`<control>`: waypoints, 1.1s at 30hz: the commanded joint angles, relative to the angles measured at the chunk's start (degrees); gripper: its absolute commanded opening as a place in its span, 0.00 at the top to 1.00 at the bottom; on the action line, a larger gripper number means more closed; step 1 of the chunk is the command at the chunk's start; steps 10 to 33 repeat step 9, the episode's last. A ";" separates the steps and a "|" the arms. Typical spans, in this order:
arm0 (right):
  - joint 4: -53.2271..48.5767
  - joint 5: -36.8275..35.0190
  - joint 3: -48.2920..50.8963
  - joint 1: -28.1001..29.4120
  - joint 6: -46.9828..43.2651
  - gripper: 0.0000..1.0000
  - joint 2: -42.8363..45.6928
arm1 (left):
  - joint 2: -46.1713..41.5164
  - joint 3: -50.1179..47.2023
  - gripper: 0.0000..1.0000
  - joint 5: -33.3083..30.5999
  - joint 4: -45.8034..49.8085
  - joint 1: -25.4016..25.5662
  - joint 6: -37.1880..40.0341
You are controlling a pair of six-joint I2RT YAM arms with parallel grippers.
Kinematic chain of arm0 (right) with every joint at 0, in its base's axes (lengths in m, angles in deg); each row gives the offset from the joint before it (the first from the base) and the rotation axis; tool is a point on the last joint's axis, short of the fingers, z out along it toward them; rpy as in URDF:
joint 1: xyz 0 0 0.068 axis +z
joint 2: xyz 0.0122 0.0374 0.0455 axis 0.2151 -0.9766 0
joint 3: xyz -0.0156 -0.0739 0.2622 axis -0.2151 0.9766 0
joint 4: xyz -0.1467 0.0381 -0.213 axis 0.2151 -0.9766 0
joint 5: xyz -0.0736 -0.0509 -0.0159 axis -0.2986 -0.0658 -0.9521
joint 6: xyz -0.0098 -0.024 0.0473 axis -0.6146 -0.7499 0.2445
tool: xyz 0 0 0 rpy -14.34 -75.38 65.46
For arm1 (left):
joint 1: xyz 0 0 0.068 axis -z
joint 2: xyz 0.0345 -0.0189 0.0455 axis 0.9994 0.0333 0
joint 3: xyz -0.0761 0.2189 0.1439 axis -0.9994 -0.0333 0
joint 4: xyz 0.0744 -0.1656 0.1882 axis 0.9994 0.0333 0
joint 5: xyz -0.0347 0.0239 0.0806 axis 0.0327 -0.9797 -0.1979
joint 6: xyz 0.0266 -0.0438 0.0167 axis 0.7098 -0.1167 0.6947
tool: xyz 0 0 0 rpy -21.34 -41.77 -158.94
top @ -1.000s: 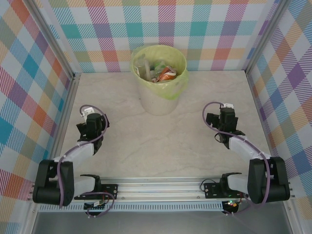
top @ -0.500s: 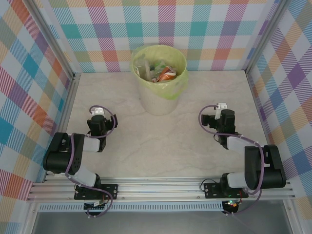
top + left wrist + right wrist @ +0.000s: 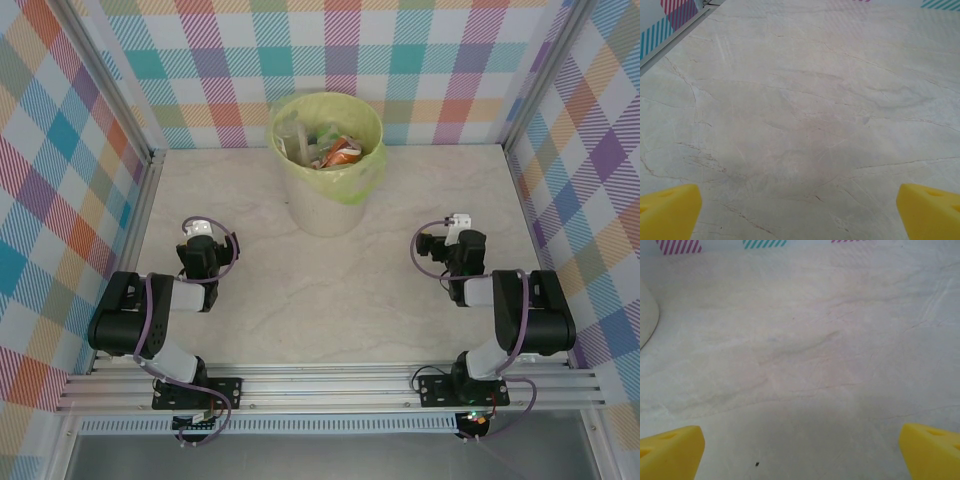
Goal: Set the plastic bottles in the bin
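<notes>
Bottles are in the bin, heaped near its rim. Left fingers and right fingers wide apart, empty. We risk tipping the bin if we swing into it.

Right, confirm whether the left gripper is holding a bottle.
No, the left gripper has its yellow fingers wide apart over marble tabletop.

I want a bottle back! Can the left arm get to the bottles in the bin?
Probably yes. The left arm is folded up, but its pincer is open, the table between it and the bin is bare, and nothing covers the bottles.
</notes>
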 commanded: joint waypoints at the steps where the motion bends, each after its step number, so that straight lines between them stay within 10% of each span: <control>1: 1.35 1.82 -0.66 -0.04 1.07 0.00 0.69 | -0.15 -0.19 0.00 -0.71 -2.77 0.43 0.31; 33: 1.14 1.80 -0.67 0.00 1.09 0.00 0.71 | -0.10 -0.09 0.00 0.14 -2.59 0.53 0.75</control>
